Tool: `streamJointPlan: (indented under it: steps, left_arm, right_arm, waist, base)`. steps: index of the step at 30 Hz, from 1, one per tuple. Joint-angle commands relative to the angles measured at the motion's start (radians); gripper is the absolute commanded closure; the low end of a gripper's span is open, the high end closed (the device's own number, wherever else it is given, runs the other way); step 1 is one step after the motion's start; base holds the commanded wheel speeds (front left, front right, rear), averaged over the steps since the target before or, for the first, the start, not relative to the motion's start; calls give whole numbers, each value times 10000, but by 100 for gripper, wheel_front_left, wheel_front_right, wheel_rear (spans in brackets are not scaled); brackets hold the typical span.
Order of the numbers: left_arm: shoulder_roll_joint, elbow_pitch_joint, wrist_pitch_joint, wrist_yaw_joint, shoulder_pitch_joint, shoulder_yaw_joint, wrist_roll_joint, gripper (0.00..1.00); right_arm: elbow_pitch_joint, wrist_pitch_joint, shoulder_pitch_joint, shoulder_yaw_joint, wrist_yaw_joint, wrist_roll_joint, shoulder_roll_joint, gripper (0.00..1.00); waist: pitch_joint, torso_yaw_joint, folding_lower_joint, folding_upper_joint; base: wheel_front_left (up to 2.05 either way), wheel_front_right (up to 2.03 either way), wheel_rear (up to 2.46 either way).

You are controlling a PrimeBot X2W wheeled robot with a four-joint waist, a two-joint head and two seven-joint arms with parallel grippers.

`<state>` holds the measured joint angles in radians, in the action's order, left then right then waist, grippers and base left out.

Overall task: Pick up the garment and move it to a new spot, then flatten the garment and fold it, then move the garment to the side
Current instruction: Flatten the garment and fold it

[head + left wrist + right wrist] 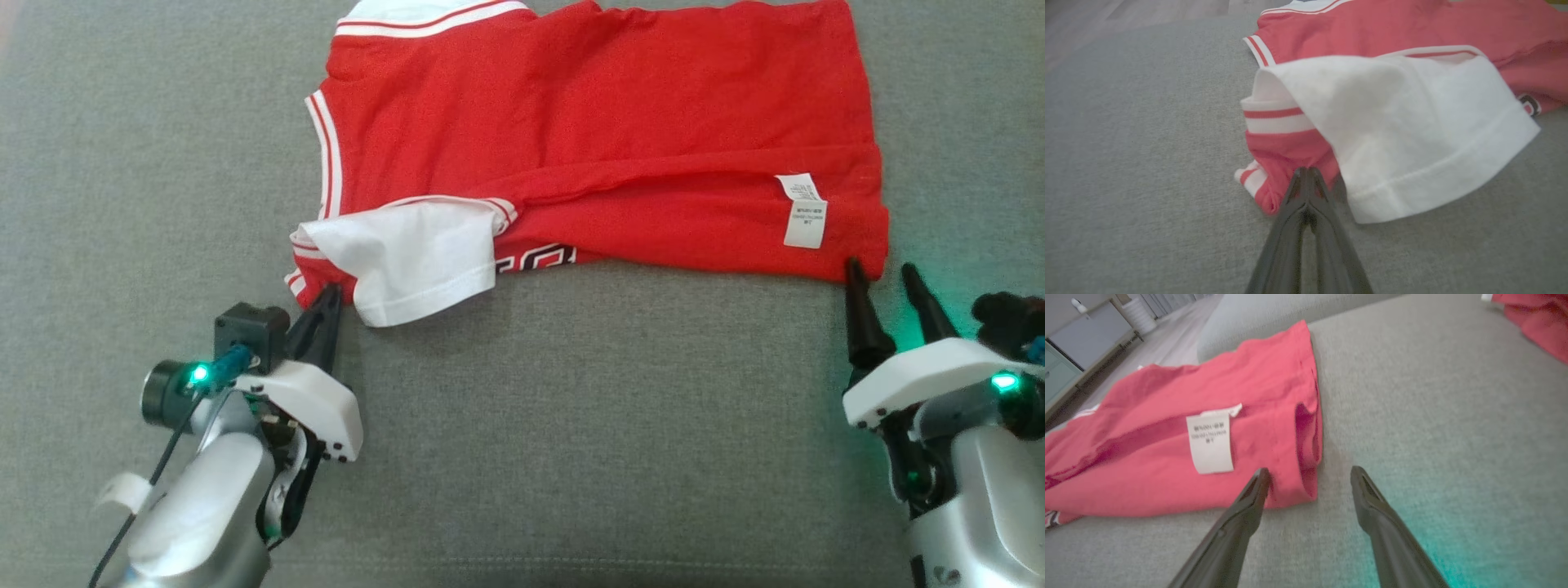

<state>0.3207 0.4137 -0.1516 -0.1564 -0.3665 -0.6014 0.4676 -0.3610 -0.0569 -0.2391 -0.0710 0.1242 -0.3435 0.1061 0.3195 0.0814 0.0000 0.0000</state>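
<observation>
Garment: the red garment [588, 122] lies spread across the upper middle of the head view on the gray cushion [571, 425]. Its long side runs left to right, and it's fairly flat, with one long crease through it.
Sleeve: a white sleeve [408, 253] flops over the garment's lower left corner, hem toward the lower right. Red-and-white trim [326, 155] runs up the left edge above it.
Label: a white label [804, 211] sits on the red cloth near the right edge. The print is too small to read.
Print: a strip of black-and-white print [535, 261] peeks out at the lower edge, just right of the sleeve.
Left end effector: the left end effector [331, 296] is at the lower left of the head view, fingers pressed together. In the left wrist view the tips nip the bunched red edge below the striped trim, right beside the sleeve.
Right end effector: the right end effector [882, 278] is at the lower right, fingers spread and holding nothing. In the right wrist view the frame-left tip overlaps the red cloth, though whether it touches I cannot tell. The other tip is over bare cushion, and the garment's folded corner sits between them.
Lights: green lights [1004, 381] glow on both wrists, tinting the cushion at the right.
Background: the right wrist view shows floor [1167, 335] and a pale cabinet [1090, 335] at upper left. A blurred red cloth [1535, 326] sits in the upper right corner.
</observation>
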Motion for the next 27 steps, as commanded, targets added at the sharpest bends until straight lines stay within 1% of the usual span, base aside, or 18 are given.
streamJointPlan:
  steps: [1, 4, 8, 9, 11, 14, 18, 21, 22, 27]
  left_arm:
    - [436, -356, -93, -92, -217, 392, 21, 100]
    - [518, -605, -141, -161, -205, 389, -32, 100]
    - [564, -829, -80, -180, -254, 379, -16, 100]
    - [581, -856, -67, -178, -261, 380, -5, 100]
    - [619, -874, -49, -167, -263, 379, 16, 100]
    - [639, -863, -27, -163, -249, 358, 45, 100]
    - [706, -948, 42, -59, -165, 336, 166, 100]
    - [811, -1156, 134, 162, 46, 357, 430, 100]
    - [811, -1156, 134, 162, 46, 357, 430, 100]
    - [1003, -1775, 556, 397, 652, 304, 894, 100]
  right_arm:
    - [167, -48, -287, 275, 65, 61, 107, 0]
    - [-236, -235, -472, 413, 65, 157, 184, 0]
    - [-602, -141, -715, 509, 65, 158, 267, 0]
    - [-695, -100, -768, 538, 65, 149, 288, 5]
    - [-863, -29, -852, 627, 65, 100, 328, 100]
    - [-1041, 14, -893, 772, 65, -49, 427, 100]
    - [-917, 131, -697, 750, 65, -225, 698, 100]
    - [-626, 67, -338, 691, 65, -318, 976, 100]
    - [-626, 67, -338, 691, 65, -318, 976, 100]
    - [191, -275, 559, 385, 65, -448, 1370, 100]
  waist:
    - [4, 34, 0, 0]
    - [37, 101, 0, 0]
    - [82, 169, 0, 0]
    - [84, 178, 0, 0]
    - [75, 193, 0, 0]
    - [15, 217, 0, 0]
    - [-164, 234, 0, 0]
    - [-383, 217, 0, 0]
    - [-383, 217, 0, 0]
    - [-692, 143, 0, 0]
  base:
    - [0, 0, 0]
    - [0, 0, 0]
    - [0, 0, 0]
    - [0, 0, 0]
    - [0, 0, 0]
    - [0, 0, 0]
    - [0, 0, 0]
    - [0, 0, 0]
    - [0, 0, 0]
    - [0, 0, 0]
